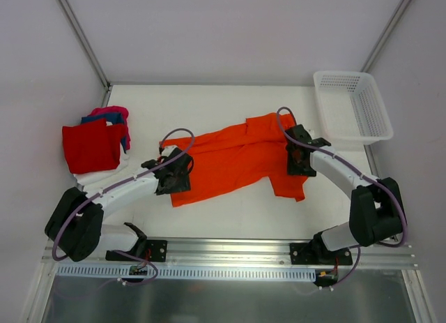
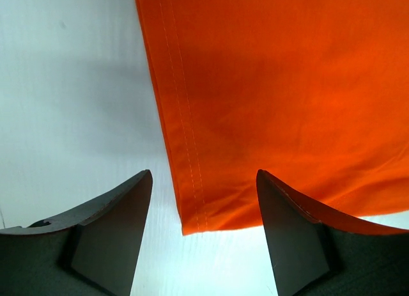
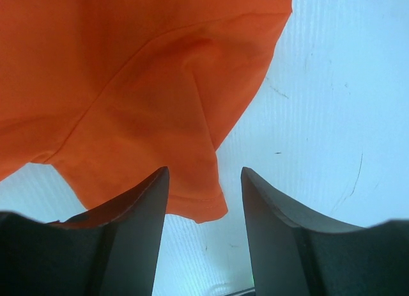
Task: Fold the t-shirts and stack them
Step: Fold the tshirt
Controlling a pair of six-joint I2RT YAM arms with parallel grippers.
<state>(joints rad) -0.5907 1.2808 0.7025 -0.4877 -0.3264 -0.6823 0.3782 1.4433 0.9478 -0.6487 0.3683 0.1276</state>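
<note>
orange t-shirt (image 1: pixel 237 159): lay unfolded, not yet stacked. left end effector (image 2: pixel 203 174): jaws apart astride its hem corner. right end effector (image 3: pixel 204 169): jaws apart, at its sleeve. folded stack (image 1: pixel 94 145): lay outboard of left end effector.

The left arm (image 1: pixel 125 188) and right arm (image 1: pixel 338 168) reach far and inward, wrists low; left gripper (image 2: pixel 203 174) and right gripper (image 3: pixel 204 169) stand with jaws apart.

Bright orange t-shirt (image 1: pixel 237 159); red t-shirt (image 1: pixel 89 146); blue t-shirt (image 1: pixel 104 118); magenta t-shirt (image 1: pixel 113 111); bottom t-shirt (image 1: pixel 90 176) seemingly white; basket (image 1: pixel 348 114) white mesh.
</note>
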